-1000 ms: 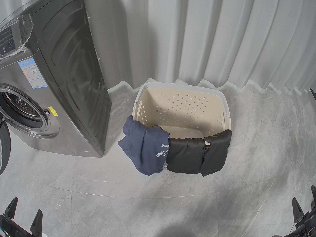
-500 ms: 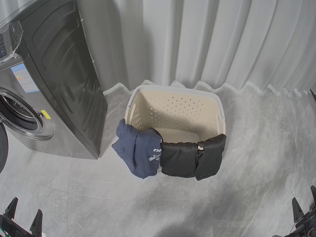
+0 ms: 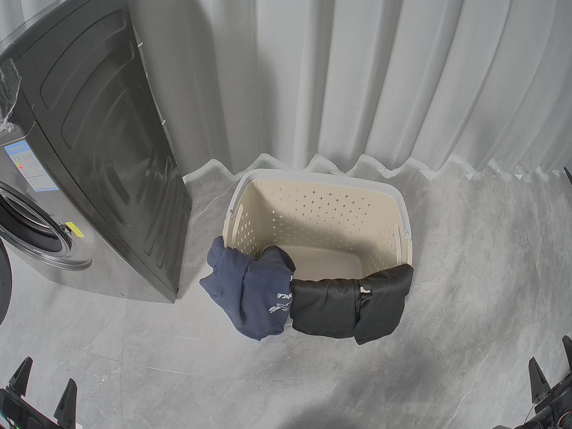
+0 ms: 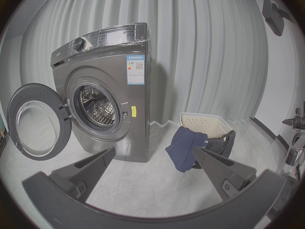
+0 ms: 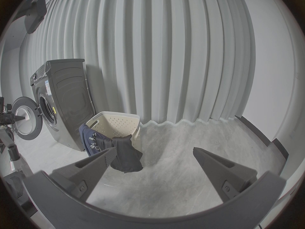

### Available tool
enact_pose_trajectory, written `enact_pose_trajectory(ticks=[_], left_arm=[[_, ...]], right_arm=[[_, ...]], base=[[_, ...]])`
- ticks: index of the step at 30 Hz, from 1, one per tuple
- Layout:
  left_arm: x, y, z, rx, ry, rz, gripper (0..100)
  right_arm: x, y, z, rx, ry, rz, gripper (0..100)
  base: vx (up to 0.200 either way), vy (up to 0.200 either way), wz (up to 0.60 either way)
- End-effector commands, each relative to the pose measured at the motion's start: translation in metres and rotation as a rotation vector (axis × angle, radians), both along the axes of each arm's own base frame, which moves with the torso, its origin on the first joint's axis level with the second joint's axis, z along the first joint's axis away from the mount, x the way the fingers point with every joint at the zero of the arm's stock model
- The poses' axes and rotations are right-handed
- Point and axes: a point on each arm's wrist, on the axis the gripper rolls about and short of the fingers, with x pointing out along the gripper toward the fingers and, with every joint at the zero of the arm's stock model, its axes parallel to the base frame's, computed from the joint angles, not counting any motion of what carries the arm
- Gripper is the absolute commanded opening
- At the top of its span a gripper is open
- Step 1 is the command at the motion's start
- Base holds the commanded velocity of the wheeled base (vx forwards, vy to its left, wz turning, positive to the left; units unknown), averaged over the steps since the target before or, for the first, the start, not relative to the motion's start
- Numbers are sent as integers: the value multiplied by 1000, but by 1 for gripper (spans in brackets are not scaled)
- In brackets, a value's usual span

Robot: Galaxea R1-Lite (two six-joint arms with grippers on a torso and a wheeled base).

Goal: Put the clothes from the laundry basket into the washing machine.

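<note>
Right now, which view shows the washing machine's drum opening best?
Left wrist view: the drum opening faces the camera, door swung wide. The head view cuts it off at the edge; the right wrist view shows it distant, oblique.

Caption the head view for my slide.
Navy garment and black garment draped over the laundry basket rim, beside the washing machine.

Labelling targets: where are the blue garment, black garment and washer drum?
Blue garment (image 3: pixel 250 293), head view: middle of its hanging front.
Black garment (image 3: pixel 333 308), head view: middle of its draped front.
Drum (image 4: pixel 97 107), left wrist view: its metal inside.
</note>
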Motion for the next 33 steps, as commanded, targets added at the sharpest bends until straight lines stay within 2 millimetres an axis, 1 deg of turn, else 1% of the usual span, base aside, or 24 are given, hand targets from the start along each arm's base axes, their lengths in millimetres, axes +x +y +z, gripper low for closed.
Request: enact_pose_trajectory(ticks=[1, 12, 13, 14, 15, 16, 17, 18, 20, 23, 25, 27, 28, 29, 31, 32, 33], left_arm=[[0, 0, -4, 0, 3, 0, 100], [0, 0, -4, 0, 3, 0, 100], [0, 0, -4, 0, 3, 0, 100], [0, 0, -4, 0, 3, 2, 100], [0, 0, -4, 0, 3, 2, 100], [0, 0, -4, 0, 3, 2, 100], [0, 0, -4, 1, 3, 0, 100], [0, 0, -4, 1, 3, 0, 100], [0, 0, -4, 0, 3, 2, 100], [0, 0, -4, 0, 3, 2, 100], [0, 0, -4, -2, 3, 2, 100], [0, 0, -4, -2, 3, 2, 100], [0, 0, -4, -2, 3, 2, 100], [0, 0, -4, -2, 3, 2, 100], [0, 0, -4, -2, 3, 2, 100], [0, 0, -4, -2, 3, 2, 100], [0, 0, -4, -2, 3, 2, 100]], right_arm=[[0, 0, -5, 0, 4, 0, 100], [0, 0, -5, -3, -3, 1, 100], [-3, 0, 9, -4, -74, 13, 100], [-8, 0, 26, -1, -126, 13, 100], [-9, 0, 37, 6, -138, 14, 100], [-9, 0, 41, 10, -132, 14, 100], [-3, 0, 50, 26, -84, 27, 100], [3, 0, 53, 30, -52, 39, 100], [11, 0, 54, 33, 8, 55, 100], [28, 1, 54, 43, 135, 82, 100], [39, 2, 57, 53, 200, 90, 100], [49, 3, 62, 52, 231, 92, 100], [49, 3, 62, 52, 231, 92, 100], [61, 4, 67, 53, 253, 99, 100], [72, 5, 70, 55, 269, 115, 100], [73, 5, 70, 55, 272, 117, 100], [81, 6, 71, 57, 283, 127, 100]], base=[[0, 0, 0], [0, 0, 0], [0, 0, 0], [0, 0, 0], [0, 0, 0], [0, 0, 0], [0, 0, 0], [0, 0, 0], [0, 0, 0], [0, 0, 0], [0, 0, 0], [0, 0, 0], [0, 0, 0], [0, 0, 0], [0, 0, 0], [0, 0, 0], [0, 0, 0]])
